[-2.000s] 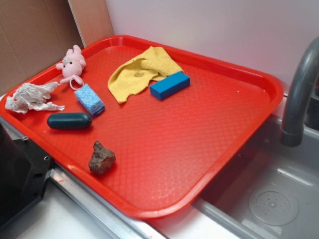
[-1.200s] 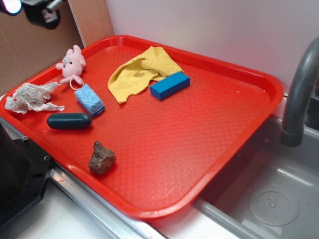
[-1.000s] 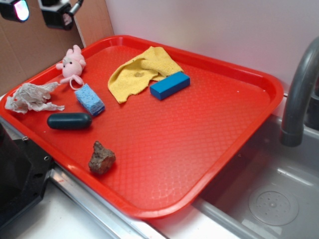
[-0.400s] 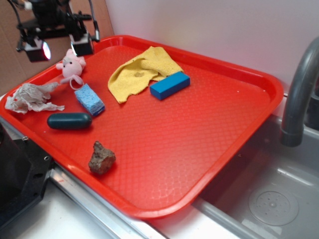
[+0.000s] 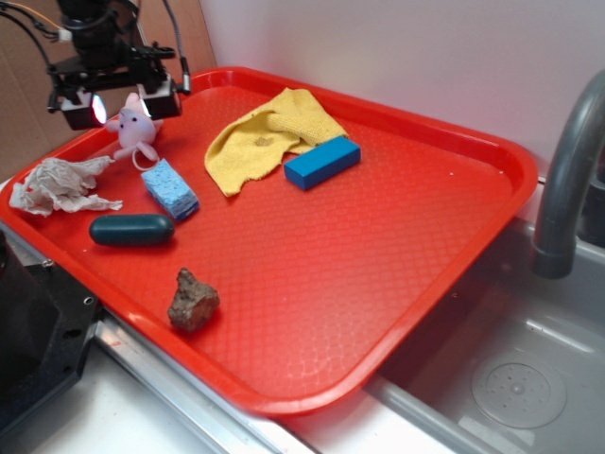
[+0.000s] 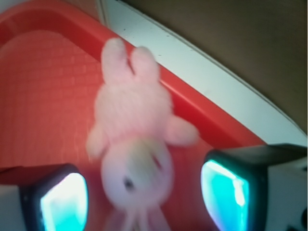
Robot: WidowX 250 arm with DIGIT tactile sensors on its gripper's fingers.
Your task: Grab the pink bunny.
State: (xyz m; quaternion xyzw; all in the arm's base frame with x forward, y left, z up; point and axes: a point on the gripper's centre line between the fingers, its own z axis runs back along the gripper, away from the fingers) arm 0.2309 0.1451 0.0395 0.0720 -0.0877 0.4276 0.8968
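open gripper straddling pink bunny, tray rim beside

pink bunny between open gripper — red tray

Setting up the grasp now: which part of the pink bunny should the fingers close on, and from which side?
Probably the pink bunny's round body, from straight above. It lies flat on the red tray, and the open gripper already straddles it, a finger on each flank.

Black tool, glowing fingertips, black cables.
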